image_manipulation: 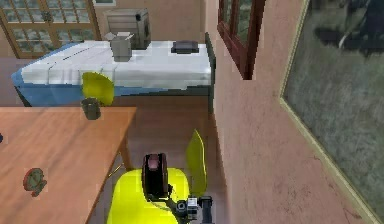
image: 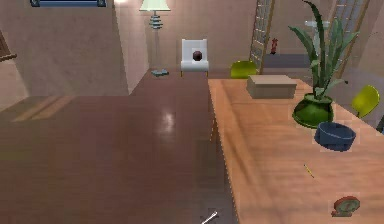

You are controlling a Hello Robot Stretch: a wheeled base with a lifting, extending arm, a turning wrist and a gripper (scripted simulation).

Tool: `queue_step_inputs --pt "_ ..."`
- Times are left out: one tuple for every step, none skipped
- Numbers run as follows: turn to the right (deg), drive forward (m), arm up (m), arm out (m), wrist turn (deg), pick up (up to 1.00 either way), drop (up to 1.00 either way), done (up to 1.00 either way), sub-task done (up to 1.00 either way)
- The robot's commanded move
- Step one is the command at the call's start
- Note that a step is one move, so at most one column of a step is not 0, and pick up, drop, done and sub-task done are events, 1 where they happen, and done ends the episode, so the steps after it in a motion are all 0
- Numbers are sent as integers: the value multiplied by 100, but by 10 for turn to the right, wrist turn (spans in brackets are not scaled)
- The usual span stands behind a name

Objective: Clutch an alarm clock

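From where I stand, the small round object [image_manipulation: 35,180] that I take for the alarm clock lies on the wooden bench [image_manipulation: 60,140], low at the arm side view's left. The forward view has it low at the right [image: 345,206], well apart from the blue bowl [image: 335,135] and the potted plant [image: 318,85].

The gripper [image_manipulation: 155,172] hangs in front of a yellow chair [image_manipulation: 135,205], off the bench's end. With the chair behind it, I cannot tell whether it holds anything.

To do this step well, I'd judge the base should roll forward until the arm lines up with the object. The arm should be lifted above the bench top before it reaches out (the chair back and the bench edge both want clearing). The object looks small and may skid if nudged, so a slow approach from above would suit it. The dark cup [image_manipulation: 91,108] stands well away and should be no bother.
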Motion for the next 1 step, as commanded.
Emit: queue_step_inputs --pt "0 0 0 0 0 100 0 0 0"
